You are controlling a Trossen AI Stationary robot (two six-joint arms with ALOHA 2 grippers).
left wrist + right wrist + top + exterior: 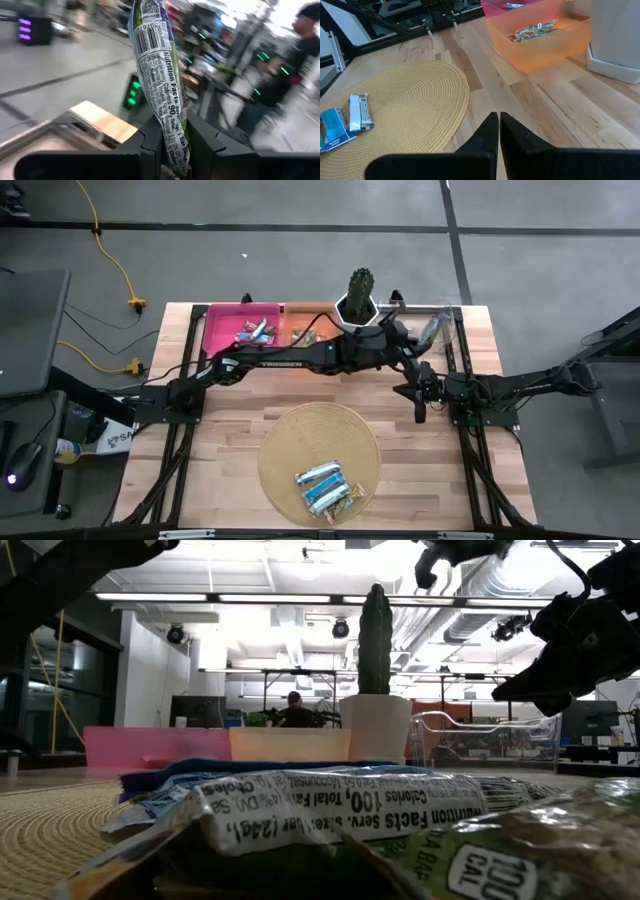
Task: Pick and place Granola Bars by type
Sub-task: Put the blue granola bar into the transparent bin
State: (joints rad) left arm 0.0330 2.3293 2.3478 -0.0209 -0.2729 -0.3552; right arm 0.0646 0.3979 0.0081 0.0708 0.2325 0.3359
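Granola bar in a green-and-white printed wrapper [161, 75] hangs clamped in the left end effector [172, 150], while the right end effector [498, 131] waits closed above the wooden counter [555, 107].

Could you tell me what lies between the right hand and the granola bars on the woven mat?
In the right wrist view, only bare wood tabletop and woven mat lie between the shut right hand and the granola bars.
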